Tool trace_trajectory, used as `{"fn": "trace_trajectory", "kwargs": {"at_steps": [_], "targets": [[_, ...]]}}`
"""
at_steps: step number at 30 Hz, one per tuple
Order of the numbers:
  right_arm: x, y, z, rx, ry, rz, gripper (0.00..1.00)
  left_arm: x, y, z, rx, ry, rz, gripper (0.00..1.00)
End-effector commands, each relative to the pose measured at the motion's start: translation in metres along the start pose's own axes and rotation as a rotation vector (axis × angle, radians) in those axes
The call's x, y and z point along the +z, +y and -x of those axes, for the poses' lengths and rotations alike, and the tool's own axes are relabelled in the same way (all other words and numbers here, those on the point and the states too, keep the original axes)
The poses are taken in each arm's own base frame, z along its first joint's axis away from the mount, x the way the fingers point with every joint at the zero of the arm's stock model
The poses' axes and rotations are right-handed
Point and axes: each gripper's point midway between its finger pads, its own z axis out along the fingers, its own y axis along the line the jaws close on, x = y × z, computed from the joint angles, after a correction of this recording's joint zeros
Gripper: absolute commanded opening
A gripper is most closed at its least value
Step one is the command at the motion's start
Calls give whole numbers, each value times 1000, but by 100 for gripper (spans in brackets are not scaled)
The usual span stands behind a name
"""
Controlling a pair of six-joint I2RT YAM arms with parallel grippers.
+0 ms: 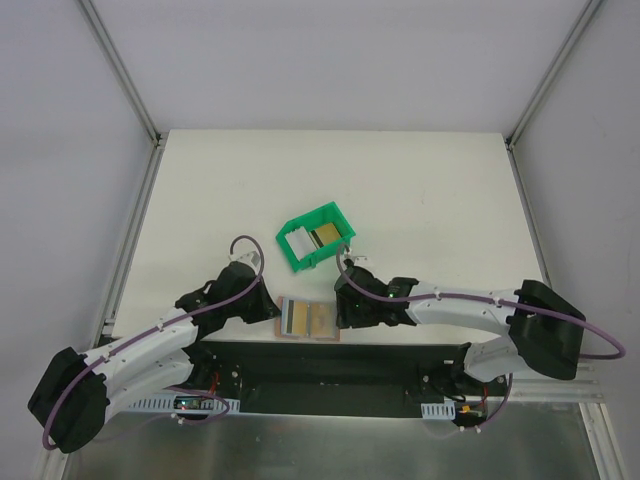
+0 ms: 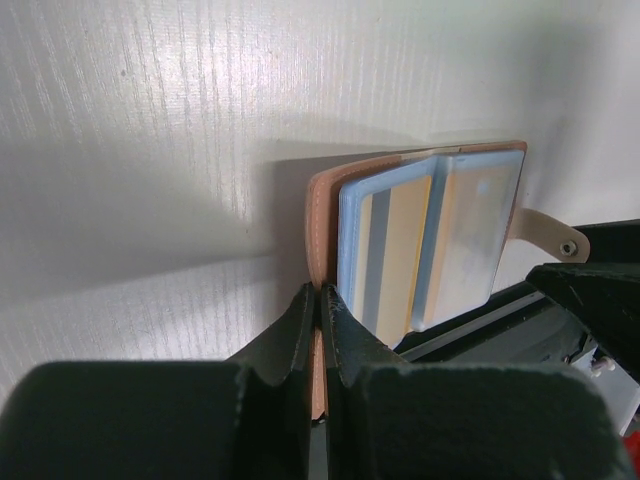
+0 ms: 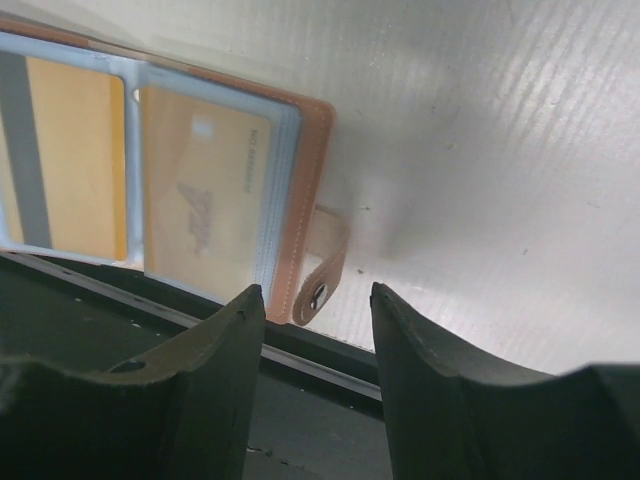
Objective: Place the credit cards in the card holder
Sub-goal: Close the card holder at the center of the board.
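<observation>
The tan card holder [image 1: 308, 319] lies open at the table's near edge, its clear blue-grey pockets facing up. My left gripper [image 1: 272, 312] is shut on its left leather cover [image 2: 318, 215], seen in the left wrist view [image 2: 320, 298]. My right gripper [image 1: 345, 316] is open and empty just right of the holder, its jaws either side of the snap tab [image 3: 325, 262] but clear of it. Gold-coloured cards [image 3: 75, 150] show inside the pockets. A white-grey card [image 1: 296, 243] and a gold-olive card [image 1: 325, 236] lie in the green bin [image 1: 335, 213]. No blue card shows.
The green bin stands tilted just behind the holder, mid-table. The black base rail [image 1: 330, 352] of the arms runs right along the holder's near edge. White walls and metal frame posts [image 1: 120, 70] enclose the table.
</observation>
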Motion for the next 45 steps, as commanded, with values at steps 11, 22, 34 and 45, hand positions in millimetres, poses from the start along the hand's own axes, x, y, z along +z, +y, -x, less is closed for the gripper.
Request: {"fn": "trace_trajectory", "kwargs": {"at_steps": [11,22,34,45], "targets": [[-9,-6,18,-3,-85,-61,29,-6,-12,6,9,-4,-33,0],[-1,9,25,14,-128,30,6,-19,-38,22,17,-31,-89,0],[9,25,35,97,-222,193,3,-24,-74,32,115,45,-98,0],[13,25,32,125,-223,219,3,-1,-97,11,219,155,-39,18]]}}
